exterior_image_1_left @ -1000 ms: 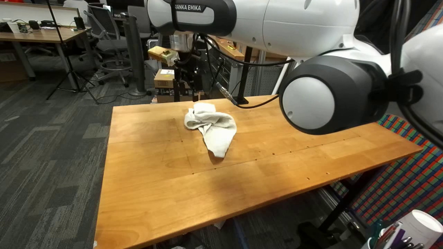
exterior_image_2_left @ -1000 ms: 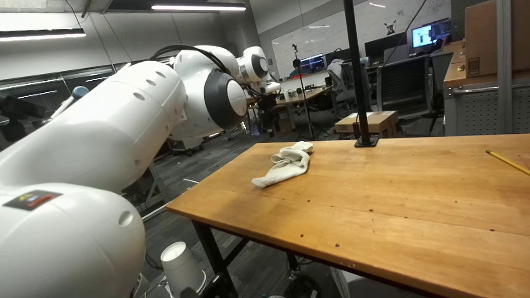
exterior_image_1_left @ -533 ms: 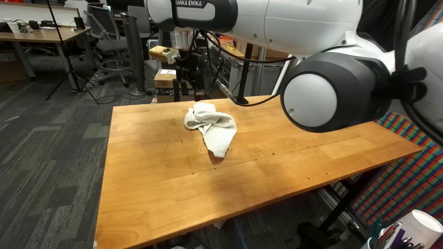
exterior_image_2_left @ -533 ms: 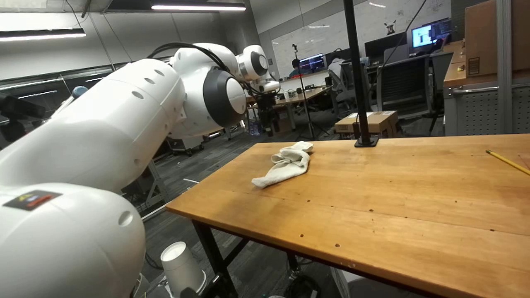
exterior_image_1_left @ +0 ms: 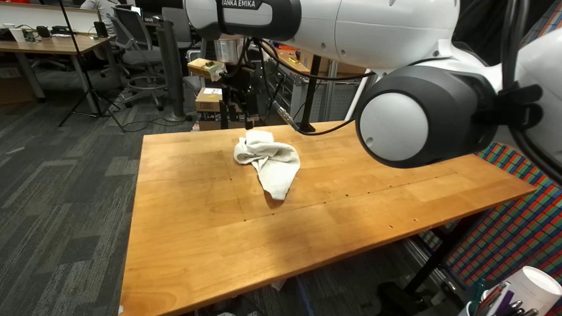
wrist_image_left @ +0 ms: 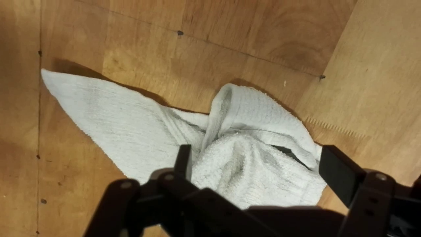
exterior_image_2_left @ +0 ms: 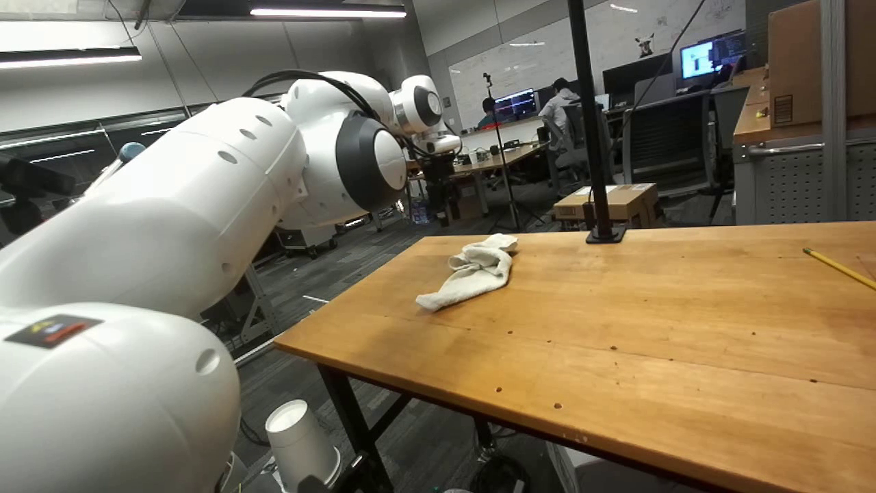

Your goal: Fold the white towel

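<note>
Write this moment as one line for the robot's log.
white towel: crumpled on table | gripper: open, apart from towel | folding: unfinished

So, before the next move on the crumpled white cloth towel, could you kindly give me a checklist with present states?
1. Black two-fingered claw open: ok, jaws well apart in the wrist view.
2. Claw clear of the white cloth towel: ok, a gap shows in an exterior view.
3. Towel on the light-brown wooden tabletop: ok.
4. Towel spread flat: not ok, one end is bunched up, the other tapers.
5. Thin yellow pencil away from the towel: ok, farther along the tabletop.
6. Underside of the towel: cannot tell, hidden.
</note>
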Motion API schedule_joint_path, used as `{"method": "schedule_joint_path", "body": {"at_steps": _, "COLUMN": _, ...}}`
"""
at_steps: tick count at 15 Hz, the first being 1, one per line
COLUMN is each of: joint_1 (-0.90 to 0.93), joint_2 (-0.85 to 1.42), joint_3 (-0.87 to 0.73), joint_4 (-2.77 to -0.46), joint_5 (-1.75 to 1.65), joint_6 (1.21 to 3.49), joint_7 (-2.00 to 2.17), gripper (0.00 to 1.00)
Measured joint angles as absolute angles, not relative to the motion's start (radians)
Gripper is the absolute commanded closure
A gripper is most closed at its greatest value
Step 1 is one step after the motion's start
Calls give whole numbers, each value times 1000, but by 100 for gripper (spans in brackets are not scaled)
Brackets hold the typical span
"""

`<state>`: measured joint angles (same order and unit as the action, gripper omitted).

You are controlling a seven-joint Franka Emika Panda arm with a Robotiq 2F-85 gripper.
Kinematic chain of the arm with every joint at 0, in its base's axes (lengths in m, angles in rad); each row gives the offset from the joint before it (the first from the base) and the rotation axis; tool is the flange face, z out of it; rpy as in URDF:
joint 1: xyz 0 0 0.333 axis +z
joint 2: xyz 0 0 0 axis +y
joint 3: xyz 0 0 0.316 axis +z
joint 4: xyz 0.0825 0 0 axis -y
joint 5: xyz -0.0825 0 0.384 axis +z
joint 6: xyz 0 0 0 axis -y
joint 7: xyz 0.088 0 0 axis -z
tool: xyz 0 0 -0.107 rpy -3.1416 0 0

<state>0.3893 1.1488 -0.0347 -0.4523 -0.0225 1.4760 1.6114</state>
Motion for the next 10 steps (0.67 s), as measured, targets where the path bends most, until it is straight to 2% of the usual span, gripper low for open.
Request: {"method": "schedule_joint_path", "body": {"at_steps": 10, "joint_1": 378, "joint_2": 1168, "joint_3": 18, "joint_4": -453, "joint_5": 37, "joint_6": 1588, "joint_7": 1767, "gripper": 0}}
